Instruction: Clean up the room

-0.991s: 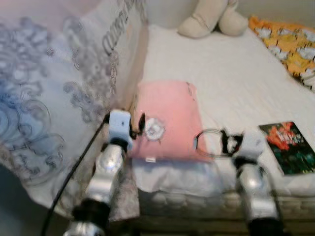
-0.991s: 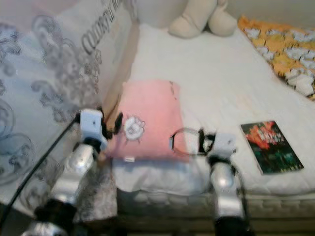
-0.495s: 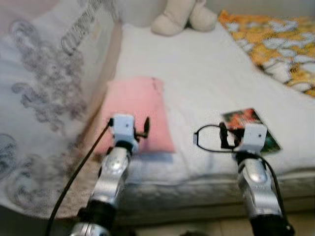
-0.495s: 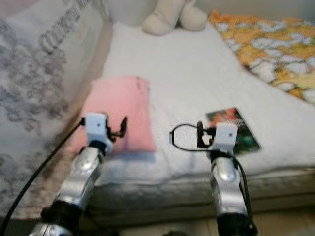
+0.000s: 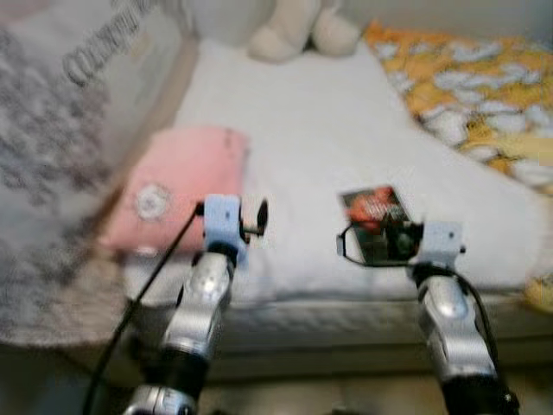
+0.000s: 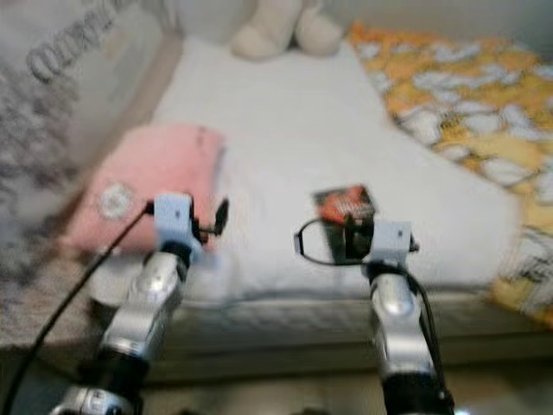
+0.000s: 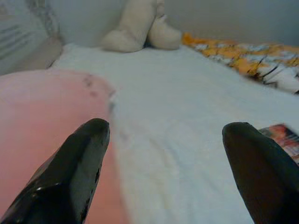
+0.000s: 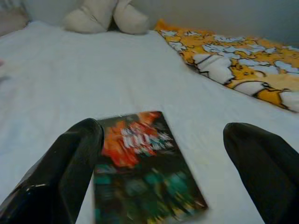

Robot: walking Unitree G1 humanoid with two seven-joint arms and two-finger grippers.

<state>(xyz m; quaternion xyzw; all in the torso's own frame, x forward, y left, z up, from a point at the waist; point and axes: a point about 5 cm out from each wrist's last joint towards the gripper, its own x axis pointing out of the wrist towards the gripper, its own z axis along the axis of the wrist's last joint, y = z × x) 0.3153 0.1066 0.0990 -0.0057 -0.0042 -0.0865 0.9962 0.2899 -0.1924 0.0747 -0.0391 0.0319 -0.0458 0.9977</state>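
Book [image 8: 145, 163]: flat on white bed [image 5: 311, 147], near front edge, just ahead of right gripper [image 8: 163, 172], fingers spread wide, empty. Left gripper [image 7: 163, 172]: likewise spread, beside pink pillow [image 5: 173, 186]. Advised: lower right gripper squarely, straddle book's edge before closing.

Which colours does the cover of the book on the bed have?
The book is dark green with orange-red, seen best in the right wrist view.

A white bed [image 6: 285, 130] holds a pink pillow [image 6: 143, 186] at left, a book [image 6: 344, 205] near right, and a plush toy [image 6: 276, 26] far.
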